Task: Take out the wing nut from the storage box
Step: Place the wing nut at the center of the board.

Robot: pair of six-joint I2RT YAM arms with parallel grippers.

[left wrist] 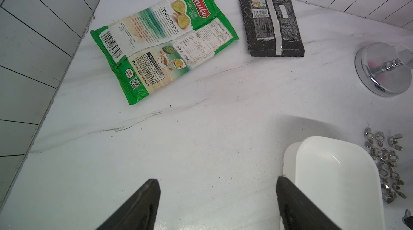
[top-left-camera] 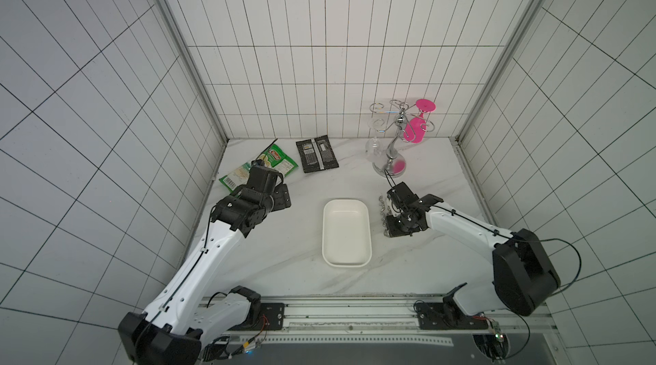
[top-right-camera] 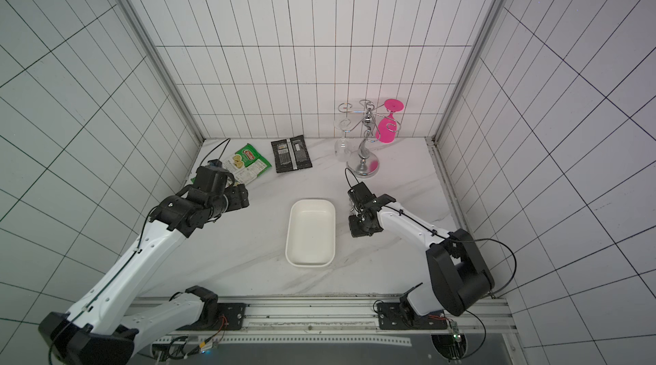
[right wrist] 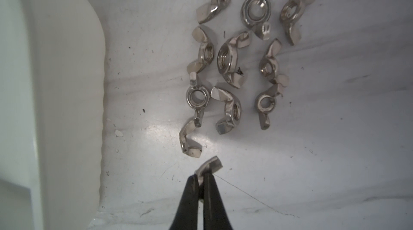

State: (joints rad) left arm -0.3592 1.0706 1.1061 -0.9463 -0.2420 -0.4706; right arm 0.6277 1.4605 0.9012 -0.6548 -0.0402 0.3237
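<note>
Hidden: the held wing nut (right wrist: 210,165) shows one wing only; the fingers cover the rest.
Right hand (right wrist: 202,178): pinching that nut, just beside the storage box (top-left-camera: 346,235).
Left hand (left wrist: 218,184): spread, cut off by the frame.
Storage box: smooth white plastic, rounded corners.
Loose wing nuts (right wrist: 230,61): shiny metal, clustered on the marbled table (right wrist: 312,173).

Left gripper (left wrist: 217,180) wide apart, arm outstretched; right gripper (right wrist: 201,175) tight on a wing nut (right wrist: 212,164), arm bent.

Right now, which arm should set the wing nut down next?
Right. The right jaws are shut on a wing nut, beside the loose wing nuts outside the storage box. The left jaws are open, empty, on the box's other side.
</note>
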